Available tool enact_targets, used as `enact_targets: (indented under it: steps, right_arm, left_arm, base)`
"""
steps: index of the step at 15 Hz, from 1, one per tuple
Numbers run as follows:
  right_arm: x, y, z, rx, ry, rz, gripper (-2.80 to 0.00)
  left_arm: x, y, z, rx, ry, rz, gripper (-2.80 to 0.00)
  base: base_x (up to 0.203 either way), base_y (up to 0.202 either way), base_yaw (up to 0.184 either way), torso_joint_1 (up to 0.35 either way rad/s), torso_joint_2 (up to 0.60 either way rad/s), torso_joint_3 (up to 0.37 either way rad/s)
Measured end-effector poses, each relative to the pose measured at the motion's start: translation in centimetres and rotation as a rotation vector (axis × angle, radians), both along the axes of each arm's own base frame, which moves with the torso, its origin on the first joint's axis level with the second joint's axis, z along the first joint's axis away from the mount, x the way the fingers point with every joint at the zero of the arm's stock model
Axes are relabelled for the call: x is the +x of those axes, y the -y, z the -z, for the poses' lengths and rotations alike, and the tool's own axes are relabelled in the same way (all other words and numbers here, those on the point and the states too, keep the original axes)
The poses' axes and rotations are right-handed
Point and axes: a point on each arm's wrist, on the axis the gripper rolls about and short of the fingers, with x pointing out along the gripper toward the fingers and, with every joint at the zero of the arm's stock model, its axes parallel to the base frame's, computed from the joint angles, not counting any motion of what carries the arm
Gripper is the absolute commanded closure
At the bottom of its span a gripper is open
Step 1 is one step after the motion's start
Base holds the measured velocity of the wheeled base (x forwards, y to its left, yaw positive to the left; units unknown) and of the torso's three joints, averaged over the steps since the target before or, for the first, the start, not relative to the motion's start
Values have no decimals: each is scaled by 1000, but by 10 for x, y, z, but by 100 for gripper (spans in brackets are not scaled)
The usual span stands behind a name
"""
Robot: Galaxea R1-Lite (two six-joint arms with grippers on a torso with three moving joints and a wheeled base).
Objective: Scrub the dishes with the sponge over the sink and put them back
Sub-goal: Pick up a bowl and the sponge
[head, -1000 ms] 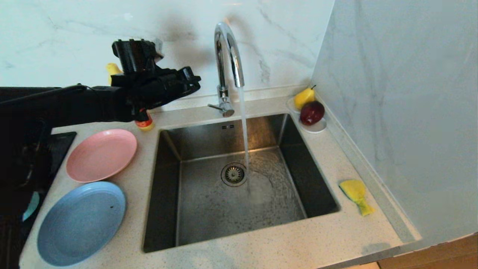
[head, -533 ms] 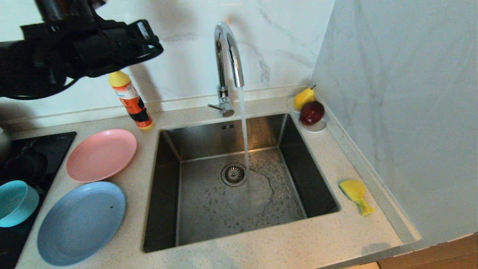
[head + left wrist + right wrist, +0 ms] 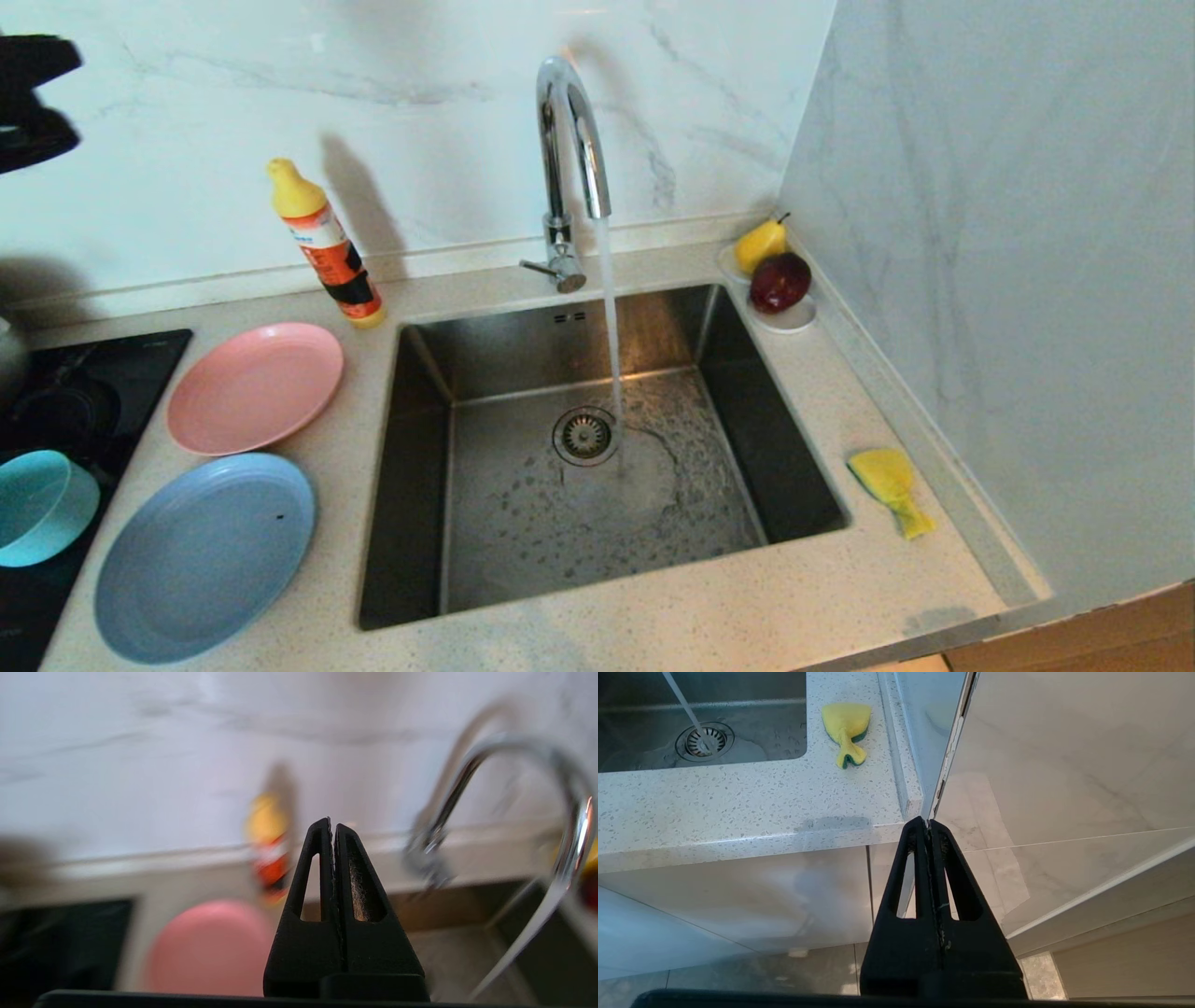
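Left gripper (image 3: 332,826) was held high at far left above the worktop (image 3: 653,616), fingers pressed together, empty. Right gripper (image 3: 929,823) was parked above worktop height, fingers together. Sponge (image 3: 892,487) lay right of the sink (image 3: 411,485); pink plate (image 3: 254,386), blue plate (image 3: 201,557) and bowl (image 3: 37,507) left.

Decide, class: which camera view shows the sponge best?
The right wrist view: the sponge lies whole and sharp on the counter beside the sink. The head view shows it smaller, near the wall. The left wrist view misses it.
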Motion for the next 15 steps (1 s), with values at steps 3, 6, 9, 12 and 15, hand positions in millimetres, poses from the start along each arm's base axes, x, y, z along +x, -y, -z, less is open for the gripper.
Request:
enact_targets:
  steps: [3, 6, 9, 12, 15]
  right_arm:
    - [0, 0, 0, 0, 0, 0, 0]
    - [0, 0, 0, 0, 0, 0, 0]
    - [0, 0, 0, 0, 0, 0, 0]
    - [0, 0, 0, 0, 0, 0, 0]
    - [0, 0, 0, 0, 0, 0, 0]
  left_arm:
    - [-77, -21, 32, 44, 33, -115, 0]
    - [-141, -30, 75, 63, 53, -214, 0]
    - [-172, -29, 145, 81, -29, -222, 0]
    - [-175, -27, 209, 67, -111, -145, 0]
    - [-174, -25, 266, 76, -171, -44, 0]
  base:
    - [0, 0, 0, 0, 0, 0]
    - [0, 0, 0, 0, 0, 0]
    - [0, 0, 0, 0, 0, 0]
    - [0, 0, 0, 0, 0, 0]
    - [0, 0, 0, 0, 0, 0]
